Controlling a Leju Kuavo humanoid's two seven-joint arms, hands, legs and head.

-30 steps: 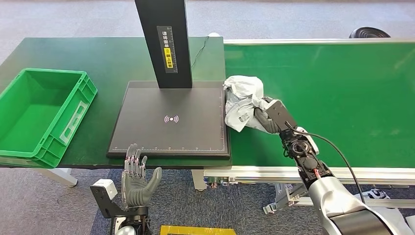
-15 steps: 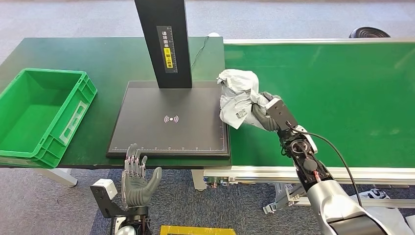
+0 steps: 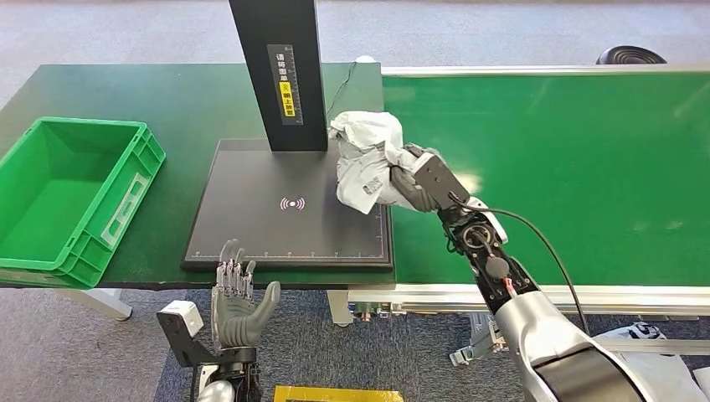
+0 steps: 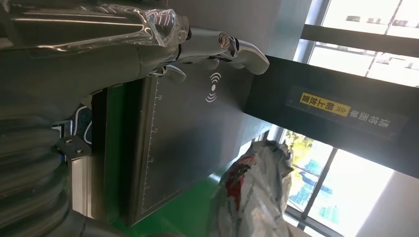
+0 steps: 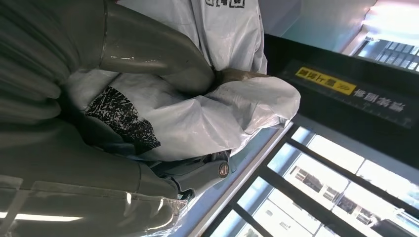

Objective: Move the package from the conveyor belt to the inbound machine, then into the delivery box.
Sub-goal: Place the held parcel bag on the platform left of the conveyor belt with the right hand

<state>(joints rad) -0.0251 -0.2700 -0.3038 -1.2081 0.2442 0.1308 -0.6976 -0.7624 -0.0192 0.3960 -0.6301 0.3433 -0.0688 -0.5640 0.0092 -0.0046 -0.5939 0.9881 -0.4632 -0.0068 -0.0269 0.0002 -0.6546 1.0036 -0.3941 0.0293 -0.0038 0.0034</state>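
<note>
One stage of the task looks nearly finished. From the head view, the right hand point(image 3: 416, 182) grips the crumpled white package point(image 3: 365, 159) in the air over the right edge of the black scanner plate point(image 3: 276, 209), just off the green conveyor belt point(image 3: 569, 167). Setting it down there and carrying it on to the green box point(image 3: 75, 188) at the far end of the worktop point(image 3: 176, 100) are still left. The left hand point(image 3: 239, 297) is held up at the worktop's front edge, fingers spread, holding nothing.

The left wrist view adds the ruled edge of the plate and the package's red marking.

The right wrist view shows the thumb and fingers pressed into the plastic wrap, beside a black printed patch.
</note>
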